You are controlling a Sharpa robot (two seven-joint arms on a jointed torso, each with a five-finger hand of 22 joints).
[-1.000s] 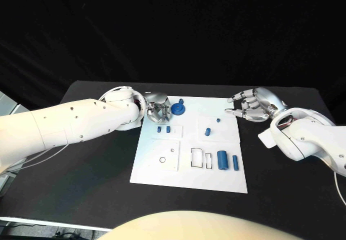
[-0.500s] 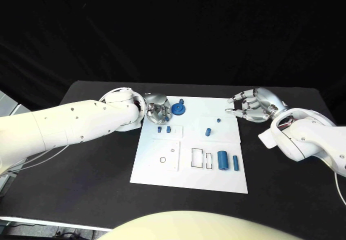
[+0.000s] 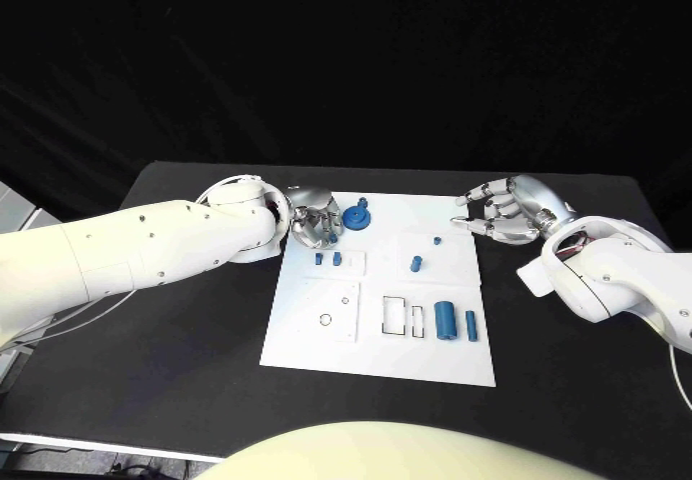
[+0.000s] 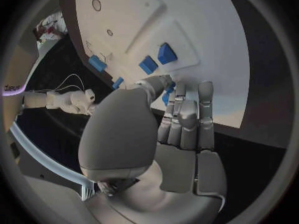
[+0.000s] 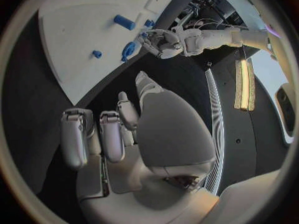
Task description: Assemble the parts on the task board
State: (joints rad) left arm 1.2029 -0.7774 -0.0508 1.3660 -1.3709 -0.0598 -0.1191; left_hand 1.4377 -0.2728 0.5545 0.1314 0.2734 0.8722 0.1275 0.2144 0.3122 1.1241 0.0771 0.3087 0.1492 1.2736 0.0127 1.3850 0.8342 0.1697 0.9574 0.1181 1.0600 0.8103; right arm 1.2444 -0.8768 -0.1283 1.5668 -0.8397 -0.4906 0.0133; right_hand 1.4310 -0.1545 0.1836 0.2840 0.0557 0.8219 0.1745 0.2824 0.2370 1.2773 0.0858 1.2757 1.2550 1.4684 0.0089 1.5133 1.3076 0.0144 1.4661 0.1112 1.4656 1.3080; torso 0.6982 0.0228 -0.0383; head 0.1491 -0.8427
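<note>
At the far left corner of the white task board [image 3: 378,330], the left hand [image 3: 315,219] holds its partly open fingers just beside a round blue disc part [image 3: 355,218], while the right hand [image 3: 505,212] hovers off the board's right edge, fingers spread and empty.

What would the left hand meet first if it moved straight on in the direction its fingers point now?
Probably the round blue part at the task board's far edge. The left hand's fingertips seem beside it already; whether they touch is unclear.
</note>
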